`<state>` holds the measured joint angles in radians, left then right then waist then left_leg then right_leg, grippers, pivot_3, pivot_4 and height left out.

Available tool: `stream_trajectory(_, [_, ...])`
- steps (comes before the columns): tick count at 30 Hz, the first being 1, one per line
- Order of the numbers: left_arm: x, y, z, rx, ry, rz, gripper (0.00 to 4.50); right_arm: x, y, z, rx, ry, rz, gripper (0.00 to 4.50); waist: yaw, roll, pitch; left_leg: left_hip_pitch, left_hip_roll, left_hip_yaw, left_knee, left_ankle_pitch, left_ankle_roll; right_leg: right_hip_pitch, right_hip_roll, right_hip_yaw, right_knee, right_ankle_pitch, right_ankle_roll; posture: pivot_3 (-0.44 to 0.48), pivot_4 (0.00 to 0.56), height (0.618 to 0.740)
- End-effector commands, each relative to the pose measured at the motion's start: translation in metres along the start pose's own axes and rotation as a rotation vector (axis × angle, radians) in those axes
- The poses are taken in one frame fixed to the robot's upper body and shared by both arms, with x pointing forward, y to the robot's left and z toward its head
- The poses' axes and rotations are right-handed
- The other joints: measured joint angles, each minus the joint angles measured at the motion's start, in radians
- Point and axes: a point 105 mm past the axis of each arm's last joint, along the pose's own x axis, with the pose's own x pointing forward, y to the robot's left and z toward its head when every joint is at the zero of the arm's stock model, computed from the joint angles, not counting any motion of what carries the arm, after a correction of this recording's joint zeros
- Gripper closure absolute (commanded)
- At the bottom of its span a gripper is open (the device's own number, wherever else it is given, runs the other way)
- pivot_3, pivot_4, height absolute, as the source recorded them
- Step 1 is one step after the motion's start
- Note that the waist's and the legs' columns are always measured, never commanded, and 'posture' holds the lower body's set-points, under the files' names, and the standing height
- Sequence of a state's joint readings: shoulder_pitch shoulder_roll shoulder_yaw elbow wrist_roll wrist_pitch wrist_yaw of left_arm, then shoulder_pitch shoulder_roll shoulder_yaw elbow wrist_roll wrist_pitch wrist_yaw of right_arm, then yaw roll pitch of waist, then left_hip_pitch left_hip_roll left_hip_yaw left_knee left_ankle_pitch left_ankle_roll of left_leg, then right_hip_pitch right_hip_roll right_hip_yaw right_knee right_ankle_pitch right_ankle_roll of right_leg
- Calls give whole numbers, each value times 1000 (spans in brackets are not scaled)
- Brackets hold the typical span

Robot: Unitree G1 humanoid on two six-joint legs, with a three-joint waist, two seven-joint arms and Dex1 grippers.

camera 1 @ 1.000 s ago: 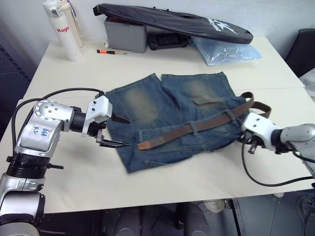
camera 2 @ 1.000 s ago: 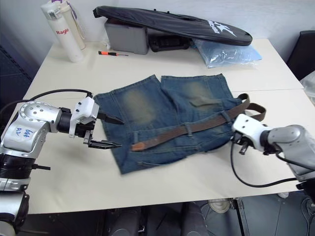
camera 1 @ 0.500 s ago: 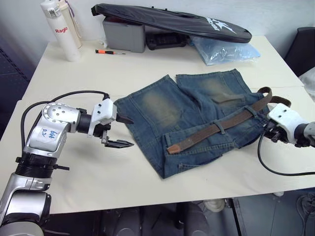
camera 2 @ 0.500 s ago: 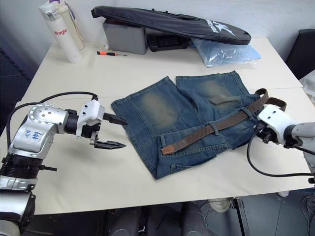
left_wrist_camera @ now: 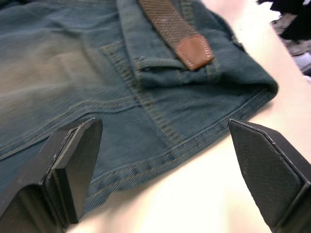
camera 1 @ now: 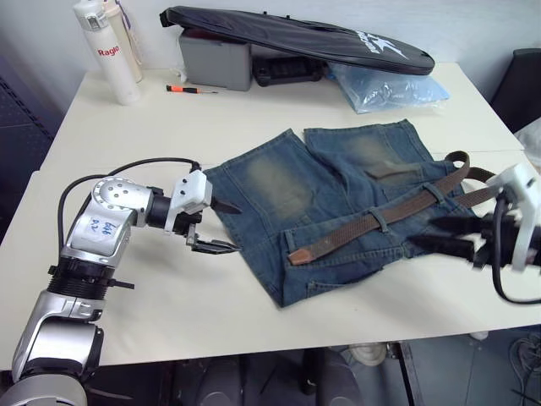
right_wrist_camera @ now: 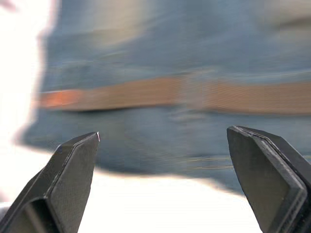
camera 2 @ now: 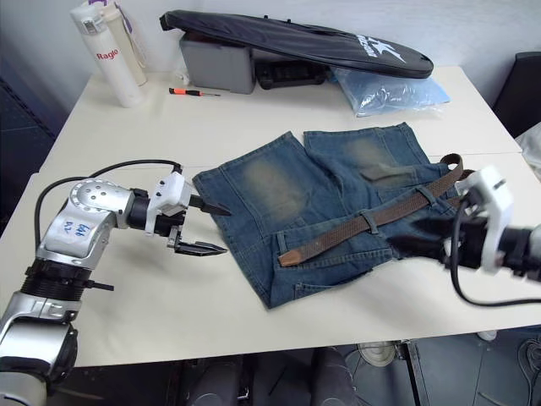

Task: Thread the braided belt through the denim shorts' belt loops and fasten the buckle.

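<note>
Braided belt (camera 1: 380,222) across denim shorts (camera 1: 330,194), buckle end hidden; both grippers' jaws spread, empty.

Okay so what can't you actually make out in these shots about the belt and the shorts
- The buckle: the braided belt curls past the far edge of the denim shorts toward the right gripper, which is motion-blurred in the eye views; no buckle can be picked out.
- Belt loops: the right wrist view is smeared, so they cannot be counted there.
- The left gripper is open, touching nothing.
</note>
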<state>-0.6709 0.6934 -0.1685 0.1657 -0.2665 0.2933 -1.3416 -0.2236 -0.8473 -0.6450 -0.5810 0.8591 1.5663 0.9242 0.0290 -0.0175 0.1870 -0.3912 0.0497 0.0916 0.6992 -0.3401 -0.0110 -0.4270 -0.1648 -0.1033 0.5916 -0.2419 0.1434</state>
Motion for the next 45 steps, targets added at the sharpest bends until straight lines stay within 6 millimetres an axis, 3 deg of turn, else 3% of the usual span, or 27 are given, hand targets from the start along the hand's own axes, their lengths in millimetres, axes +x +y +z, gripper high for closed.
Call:
stream_trajectory(1, [1, 2, 9, 48, -9, -6, 0, 12, 15, -9, 3, -98, -30, 18, -1, -1, -1, 0, 0, 0, 0, 0, 0, 0, 0, 0, 0, 0, 0, 0, 150, 740])
stream_trajectory(5, [4, 1, 8, 47, -15, -14, 0, 36, 27, -32, 156, -137, 31, 18, -5, -1, -1, 0, 0, 0, -1, 0, 0, -1, 0, 0, 0, 0, 0, 0, 150, 740])
stream_trajectory(7, [4, 1, 8, 46, -14, -16, 0, 51, 23, -38, 287, -201, 11, 18, -5, -1, -1, 1, 0, 1, -2, 0, 0, 0, 0, 0, 1, 0, 0, 0, 150, 740])
stream_trajectory(9, [3, 0, 8, 48, -13, -12, 0, 60, 20, -39, 421, -278, -13, 18, -7, 0, -1, 1, 0, 1, -1, 0, -1, -1, 0, 0, 2, 0, 0, 0, 150, 740])
stream_trajectory(15, [-2, -2, 4, 46, 3, 6, 0, 65, 18, -29, 719, -352, -38, 18, -10, 0, -1, 2, 0, 2, -2, 0, 0, 0, 0, 0, 1, 0, 0, 0, 150, 740])
stream_trajectory(20, [-5, -5, 3, 40, 6, 21, 0, 78, 18, -17, 792, -405, -18, 18, -16, 0, -1, 2, 1, 1, -2, 0, 0, 0, 0, 0, 1, 0, 0, 0, 150, 740])
stream_trajectory(28, [-14, -7, 3, 39, 26, 66, 0, 100, 7, -28, 926, -349, -69, 18, -11, 0, -1, 2, 1, 1, -2, 0, 0, 0, 0, 0, 1, 0, 0, 0, 150, 740])
stream_trajectory(45, [-19, -8, 4, 39, 39, 97, 0, 122, 12, -10, 946, -351, 34, 18, -9, 0, -1, 1, 1, 2, -2, 0, 0, -1, 0, 0, 0, 0, -1, 0, 150, 740])
